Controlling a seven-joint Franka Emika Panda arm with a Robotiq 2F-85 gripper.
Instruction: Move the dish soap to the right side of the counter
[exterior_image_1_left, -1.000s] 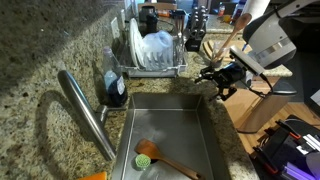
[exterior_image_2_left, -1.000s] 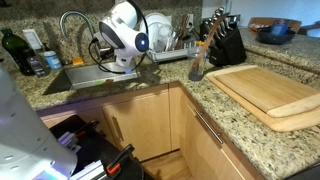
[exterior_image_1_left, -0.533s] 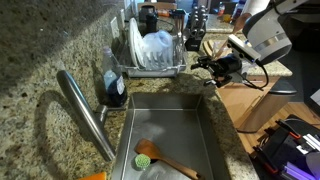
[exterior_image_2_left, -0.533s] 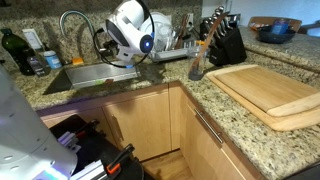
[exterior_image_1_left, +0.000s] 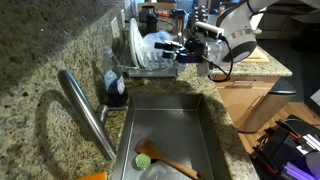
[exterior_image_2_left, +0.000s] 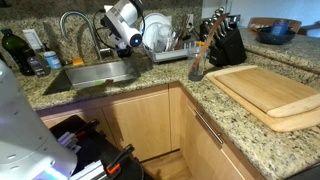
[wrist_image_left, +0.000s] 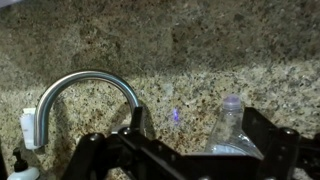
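The dish soap (exterior_image_1_left: 113, 86), a small clear bottle with dark blue liquid and a pale top, stands on the granite counter (exterior_image_1_left: 226, 112) behind the sink, next to the faucet. In the wrist view its pale top (wrist_image_left: 229, 125) shows between my fingers, nearer the right one, against the granite backsplash. My gripper (exterior_image_1_left: 166, 50) is open and empty, reaching over the sink, above and to the side of the bottle. In the wrist view the gripper (wrist_image_left: 200, 128) frames the bottle top without touching it. In an exterior view my arm hides the bottle.
A steel sink (exterior_image_1_left: 200, 140) holds a green-headed scrub brush (exterior_image_1_left: 150, 157). The curved faucet (exterior_image_1_left: 85, 110) is beside the bottle; it also shows in the wrist view (wrist_image_left: 85, 85). A dish rack with plates (exterior_image_1_left: 150, 50), a knife block (exterior_image_2_left: 226, 42) and a wooden cutting board (exterior_image_2_left: 270, 95) stand on the counter.
My arm has swung from the sink's front corner across toward the backsplash. The gripper now points at the bottle. The bottle has not moved.
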